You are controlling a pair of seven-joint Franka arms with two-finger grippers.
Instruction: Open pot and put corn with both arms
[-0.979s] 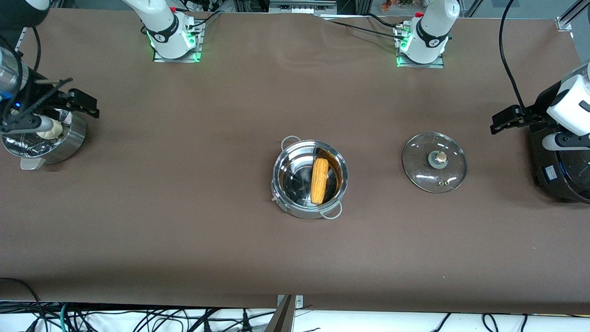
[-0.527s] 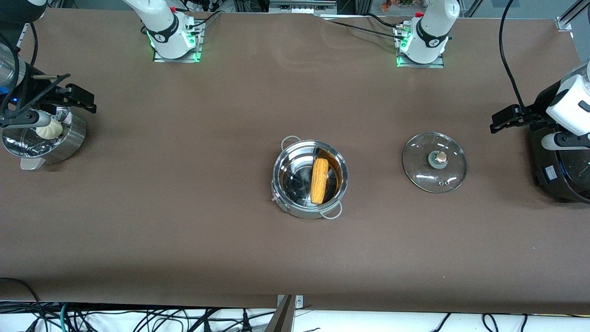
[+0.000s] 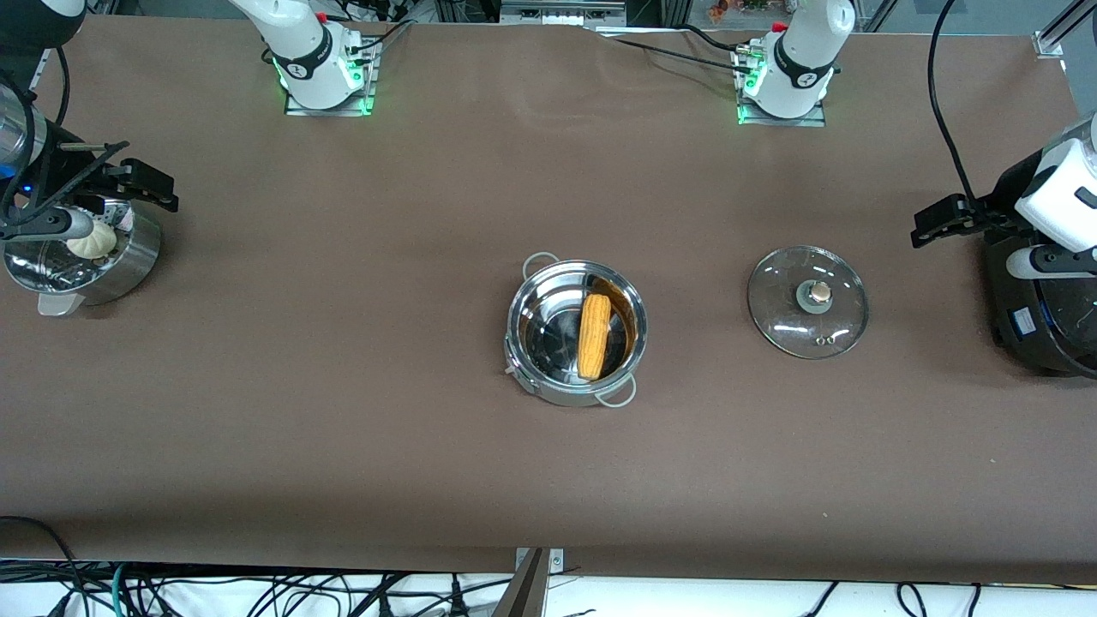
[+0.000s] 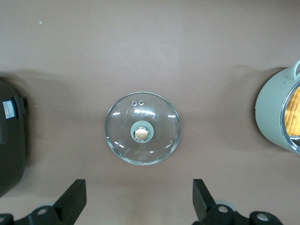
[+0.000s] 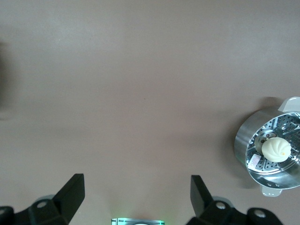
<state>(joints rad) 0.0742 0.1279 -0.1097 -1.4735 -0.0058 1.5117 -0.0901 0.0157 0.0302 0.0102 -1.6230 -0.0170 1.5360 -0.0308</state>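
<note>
- You see the table [image 3: 343,446] with the pot [image 3: 548,377] in its middle, lid off; the task looks complete.
- The lid [image 3: 808,302] lies flat beside the pot, toward the left arm's end, knob up.
- The left gripper [image 3: 941,220] hangs near the black cooker [image 3: 1041,326], fingers spread and empty; it is the one closer to the lid.
- The right gripper [image 3: 141,184] hangs over the steamer bowl [image 3: 128,266], also spread and empty.
- The corn [image 3: 593,336] lies in the pot, its long axis running toward the front camera.
</note>
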